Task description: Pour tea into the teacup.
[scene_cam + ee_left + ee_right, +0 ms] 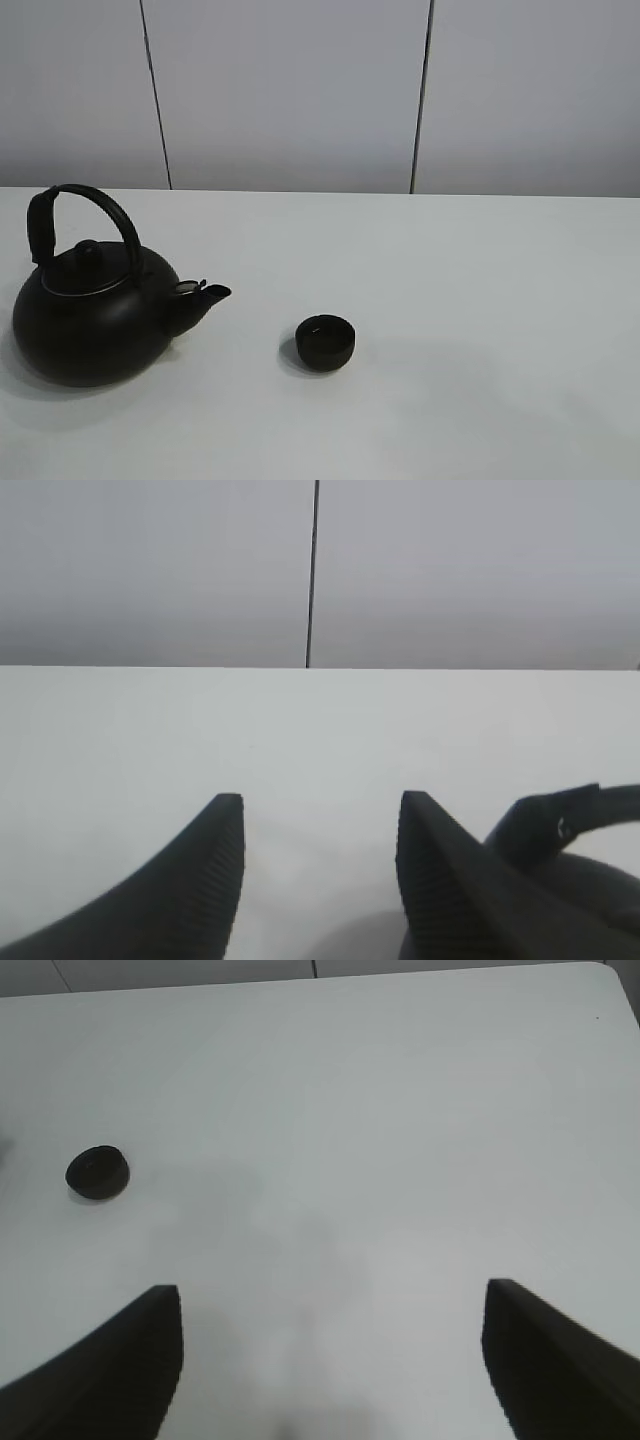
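1 small black teacup stands upright on the white table, a little toward the near edge and about midway from left to right in the high view. Just off to its left sits the big black kettle — spout aimed toward the cup, apart from it. The left gripper hangs beside the kettle's handle with its jaws apart, nothing between them. The right gripper — spread wide, empty — hovers over bare table well away from the cup.
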Robot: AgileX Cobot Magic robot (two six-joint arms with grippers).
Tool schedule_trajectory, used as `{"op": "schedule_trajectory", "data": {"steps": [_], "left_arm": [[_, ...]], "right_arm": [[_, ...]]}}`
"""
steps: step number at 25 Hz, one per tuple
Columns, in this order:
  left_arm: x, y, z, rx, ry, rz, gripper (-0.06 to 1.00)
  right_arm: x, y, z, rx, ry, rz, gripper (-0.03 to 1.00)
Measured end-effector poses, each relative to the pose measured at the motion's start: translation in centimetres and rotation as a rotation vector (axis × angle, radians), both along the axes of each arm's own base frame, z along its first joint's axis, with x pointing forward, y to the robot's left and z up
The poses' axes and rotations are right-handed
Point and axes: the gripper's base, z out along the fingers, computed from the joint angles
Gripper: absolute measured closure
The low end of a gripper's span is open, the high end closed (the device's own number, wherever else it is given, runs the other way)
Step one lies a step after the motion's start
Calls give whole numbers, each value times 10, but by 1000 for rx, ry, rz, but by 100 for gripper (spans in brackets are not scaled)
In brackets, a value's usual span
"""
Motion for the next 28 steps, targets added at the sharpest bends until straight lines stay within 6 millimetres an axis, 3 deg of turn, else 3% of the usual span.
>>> {"op": "schedule_trajectory", "data": {"steps": [7,10,15,21,28], "left_arm": [[24,1,8,-54,110,-20,59],[34,2,23,-63,182,3,59],[46,11,69,-134,297,134,59],[28,29,113,-160,469,336,59],[-7,56,164,-85,478,472,59]], "right_arm": [[0,0,0,0,0,0,40],[0,0,0,0,0,0,40],[0,0,0,0,1,0,40],[0,0,0,0,0,0,40],[0,0,0,0,0,0,40]]}}
